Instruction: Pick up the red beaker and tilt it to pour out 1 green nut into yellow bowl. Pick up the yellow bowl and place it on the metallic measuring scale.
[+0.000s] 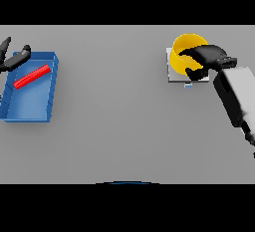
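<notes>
A yellow bowl [183, 52] sits in the upper right of the frame, roughly upright, its open mouth facing up. It rests on the metallic measuring scale [172, 74], a small pale square plate whose left and lower edges show beneath the bowl, with a tiny light-blue mark at its lower edge. The robot's right hand [201, 59], dark and joined to a white and grey forearm that comes in from the right edge, is wrapped around the bowl's right side, fingers curled over the rim and the thumb below, grasping it.

Far across the grey table [114, 121], at the upper left of the frame, lies a blue tray [47, 104] with raised walls. Inside it, near the upper end, a red beaker [32, 77] lies on its side, slanting from lower left to upper right. No green nut can be made out.

The left hand [14, 59] shows at the left edge, just above the tray's upper left corner, its dark fingers spread and relaxed, holding nothing and apart from the beaker.
</notes>
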`<state>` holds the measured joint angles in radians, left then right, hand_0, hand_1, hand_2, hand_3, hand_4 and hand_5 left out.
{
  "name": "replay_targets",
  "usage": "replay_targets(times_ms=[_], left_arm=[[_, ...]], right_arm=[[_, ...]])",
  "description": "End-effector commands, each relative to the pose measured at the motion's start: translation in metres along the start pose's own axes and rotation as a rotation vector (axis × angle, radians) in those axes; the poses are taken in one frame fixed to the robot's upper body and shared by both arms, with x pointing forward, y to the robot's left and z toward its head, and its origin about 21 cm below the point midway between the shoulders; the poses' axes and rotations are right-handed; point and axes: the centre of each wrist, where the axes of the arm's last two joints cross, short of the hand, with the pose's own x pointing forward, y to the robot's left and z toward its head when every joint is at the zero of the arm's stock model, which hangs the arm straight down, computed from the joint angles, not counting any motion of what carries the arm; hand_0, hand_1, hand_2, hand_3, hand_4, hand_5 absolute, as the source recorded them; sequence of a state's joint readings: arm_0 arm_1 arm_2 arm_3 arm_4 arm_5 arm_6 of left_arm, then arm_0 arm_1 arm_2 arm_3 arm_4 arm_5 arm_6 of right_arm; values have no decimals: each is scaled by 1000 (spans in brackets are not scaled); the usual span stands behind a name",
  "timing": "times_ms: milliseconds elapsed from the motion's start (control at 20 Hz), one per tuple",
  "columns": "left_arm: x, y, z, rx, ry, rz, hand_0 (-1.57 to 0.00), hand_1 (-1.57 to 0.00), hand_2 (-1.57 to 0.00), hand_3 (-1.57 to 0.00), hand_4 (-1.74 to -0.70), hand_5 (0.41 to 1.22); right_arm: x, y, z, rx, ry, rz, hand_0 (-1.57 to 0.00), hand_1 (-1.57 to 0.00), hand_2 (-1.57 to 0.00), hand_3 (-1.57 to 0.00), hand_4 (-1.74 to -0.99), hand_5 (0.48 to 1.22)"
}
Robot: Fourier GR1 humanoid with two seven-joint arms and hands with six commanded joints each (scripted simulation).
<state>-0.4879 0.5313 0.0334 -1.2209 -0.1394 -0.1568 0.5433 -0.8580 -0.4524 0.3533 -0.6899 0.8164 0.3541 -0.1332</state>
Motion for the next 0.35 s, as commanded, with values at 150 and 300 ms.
replay_targets(times_ms=[150, 300], left_arm=[[-1, -1, 1, -5, -6, 2, 1, 1, 1, 1, -835, 755], [-1, 3, 2, 3, -14, 1, 1, 1, 1, 1, -833, 760]], right_arm=[[-3, 5, -1, 28, 29, 30, -126, -124, -98, -84, -1409, 804], [-6, 4, 2, 42, 19, 24, -64, -63, -50, -42, -1390, 779]])
